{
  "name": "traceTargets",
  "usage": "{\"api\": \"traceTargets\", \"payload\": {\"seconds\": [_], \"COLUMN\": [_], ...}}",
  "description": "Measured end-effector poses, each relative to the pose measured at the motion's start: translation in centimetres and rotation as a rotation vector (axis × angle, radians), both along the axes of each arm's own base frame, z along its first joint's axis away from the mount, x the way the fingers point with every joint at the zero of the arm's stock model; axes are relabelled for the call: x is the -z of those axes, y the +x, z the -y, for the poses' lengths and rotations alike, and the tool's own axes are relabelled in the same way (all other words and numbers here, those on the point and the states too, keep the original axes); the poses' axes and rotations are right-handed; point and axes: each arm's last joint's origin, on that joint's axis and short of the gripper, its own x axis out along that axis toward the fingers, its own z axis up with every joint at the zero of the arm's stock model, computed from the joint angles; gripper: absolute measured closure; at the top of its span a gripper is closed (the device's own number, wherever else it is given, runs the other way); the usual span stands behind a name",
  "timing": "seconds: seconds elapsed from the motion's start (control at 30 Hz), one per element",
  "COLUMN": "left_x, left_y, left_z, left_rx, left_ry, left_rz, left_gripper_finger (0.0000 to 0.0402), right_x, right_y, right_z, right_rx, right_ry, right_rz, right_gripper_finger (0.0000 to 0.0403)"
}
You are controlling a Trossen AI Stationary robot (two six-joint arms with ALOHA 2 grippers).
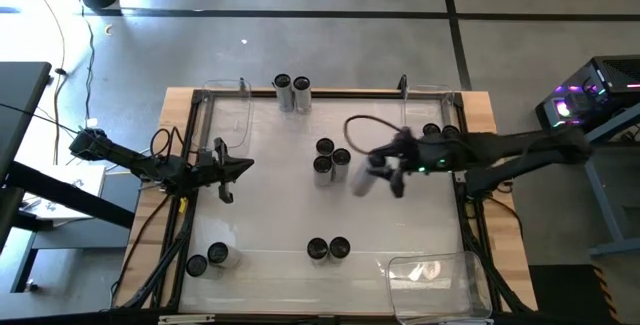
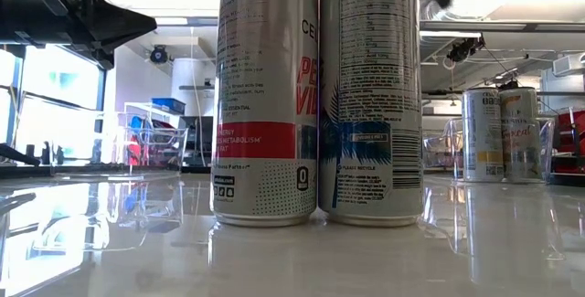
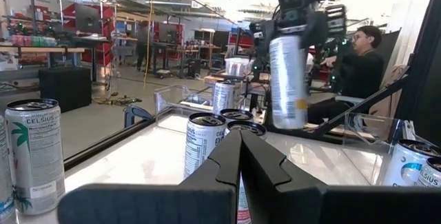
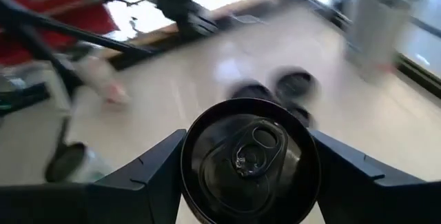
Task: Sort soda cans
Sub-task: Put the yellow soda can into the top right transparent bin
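Nearest the low camera stand two soda cans (image 2: 315, 96), touching, at the table's (image 1: 270, 215) front edge. Taking the three-can cluster (image 1: 329, 159) as landmark: well left of it, the left gripper (image 1: 238, 168) hovers with fingers pressed together, empty. Just right of it, the right gripper (image 1: 385, 170) clamps a lifted can (image 1: 362, 177) above the table.

Shiny metal soda cans (image 2: 315, 96), glossy white table (image 2: 292, 251), clear plastic bins (image 1: 437, 277).
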Motion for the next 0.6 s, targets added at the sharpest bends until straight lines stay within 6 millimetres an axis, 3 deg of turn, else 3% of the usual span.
{"api": "traceTargets", "payload": {"seconds": [0.2,0.43,0.6], "left_x": [0.0,0.0,0.0], "left_y": [0.0,0.0,0.0], "left_z": [0.0,0.0,-0.1], "left_rx": [0.0,-0.009,-0.029], "left_ry": [0.0,0.007,0.007], "left_rz": [0.0,-0.002,-0.004], "left_gripper_finger": [0.0401,0.0401,0.0401], "right_x": [0.2,-1.5,-1.7], "right_y": [-4.7,-5.8,-6.6], "right_z": [1.7,3.5,6.3], "right_rx": [0.352,0.573,0.79], "right_ry": [-0.077,-0.255,-0.371], "right_rz": [-0.123,-0.005,-0.08], "right_gripper_finger": [0.0164,0.0164,0.0164]}}
